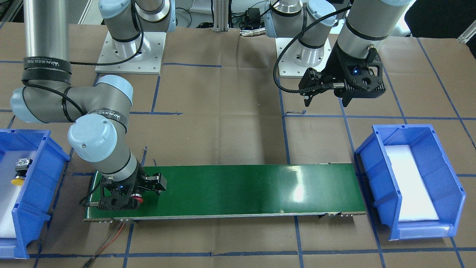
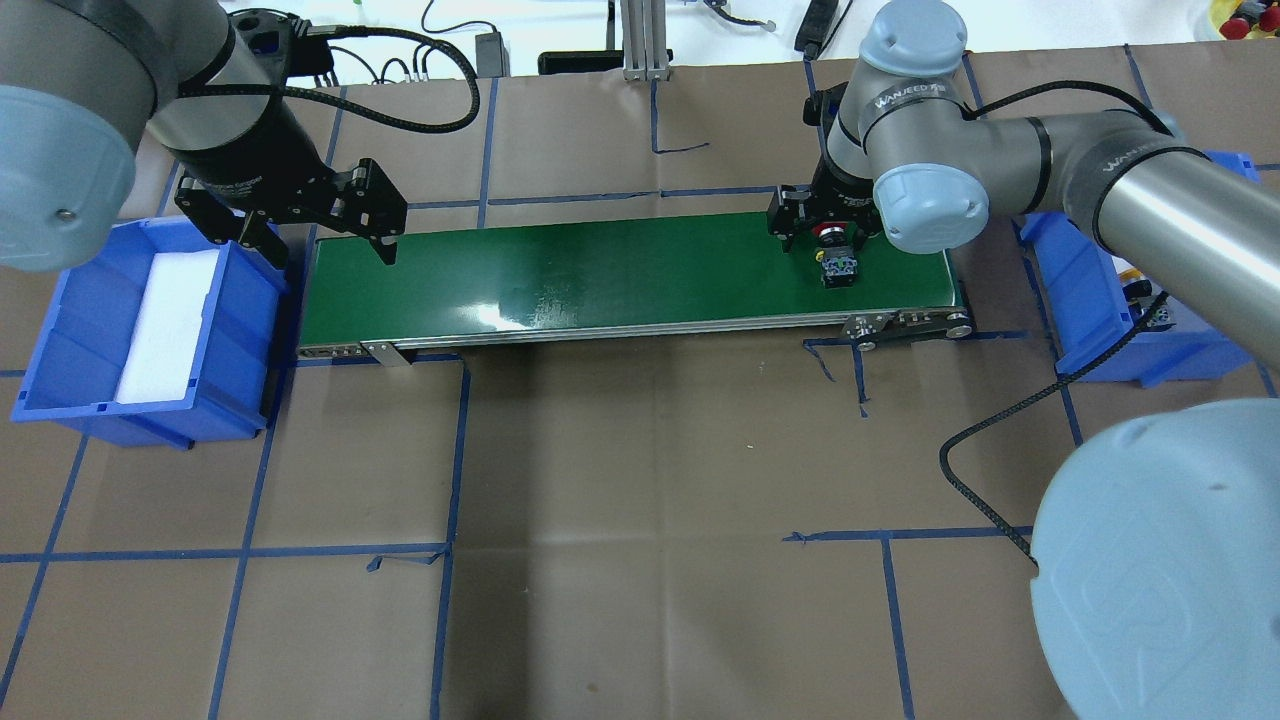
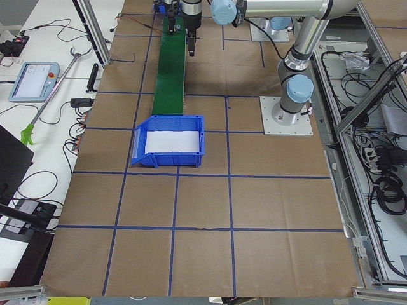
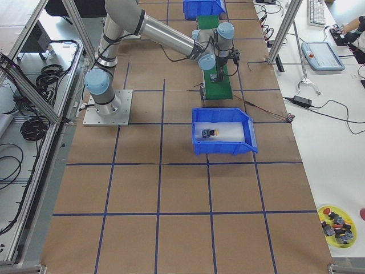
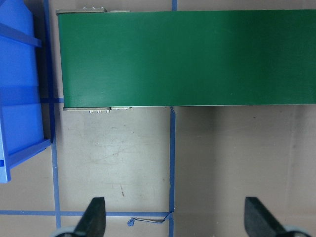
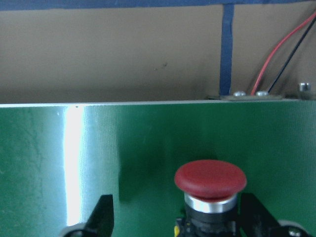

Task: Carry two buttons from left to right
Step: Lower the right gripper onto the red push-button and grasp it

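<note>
Closest to the right wrist lens: red mushroom-capped push-button switch with black-grey block body (image 6: pixel 210 180), on its side on the long green conveyor belt (image 2: pixel 600 265), cap toward the operators' edge. Located at the belt's end on the robot's right. Flanked by the black two-finger right gripper (image 6: pixel 178 213): jaws spread wide, one finger (image 6: pixel 104 215) well clear of the switch, the other just beside it. Cannot tell whether that nearer finger touches. Recorded as parted around the switch, not clamped on it.

Found the yellow mushroom-capped push-button switch with black-grey block body (image 1: pixel 21 172) on its side on the white foam liner of the blue plastic bin (image 1: pixel 44 175) just off that same end of the belt. Apart from the red one, well clear of both grippers.

Noted the black two-finger left gripper (image 5: pixel 176 219) hanging above the brown paper-covered table with blue tape grid (image 2: pixel 640 450), near the belt's opposite end, on the robot's side of it. Jaws wide apart, holding nothing; only table and a tape line visible between them. Raised well above the surface, per the front-facing view.

Logged a second blue plastic bin with white foam pad (image 2: pixel 60 320) just beside the belt's end on the robot's left.

Also seen in the right side view: yellow dish of small parts (image 4: pixel 337 224) at the table's edge, far from the belt.
</note>
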Controlling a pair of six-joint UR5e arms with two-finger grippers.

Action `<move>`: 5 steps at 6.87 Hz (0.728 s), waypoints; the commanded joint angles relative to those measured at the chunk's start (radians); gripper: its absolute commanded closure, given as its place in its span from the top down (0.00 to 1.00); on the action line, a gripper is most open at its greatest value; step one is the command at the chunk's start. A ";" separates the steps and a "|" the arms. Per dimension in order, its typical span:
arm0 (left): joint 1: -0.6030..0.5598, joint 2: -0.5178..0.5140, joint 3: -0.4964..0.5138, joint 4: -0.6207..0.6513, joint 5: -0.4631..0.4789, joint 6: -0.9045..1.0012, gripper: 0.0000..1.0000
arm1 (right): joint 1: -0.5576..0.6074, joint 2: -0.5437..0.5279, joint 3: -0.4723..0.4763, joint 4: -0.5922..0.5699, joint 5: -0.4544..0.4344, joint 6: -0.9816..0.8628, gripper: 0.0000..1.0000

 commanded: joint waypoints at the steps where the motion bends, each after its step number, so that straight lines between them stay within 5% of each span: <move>1: 0.000 0.000 0.000 0.000 0.000 0.000 1.00 | -0.008 -0.020 0.025 0.115 -0.003 0.002 0.27; 2: 0.000 0.000 0.000 0.000 0.000 0.000 1.00 | -0.013 -0.033 0.025 0.143 -0.005 0.004 0.05; 5: 0.000 0.000 0.000 0.000 0.000 0.000 1.00 | -0.028 -0.063 0.011 0.145 -0.025 0.007 0.04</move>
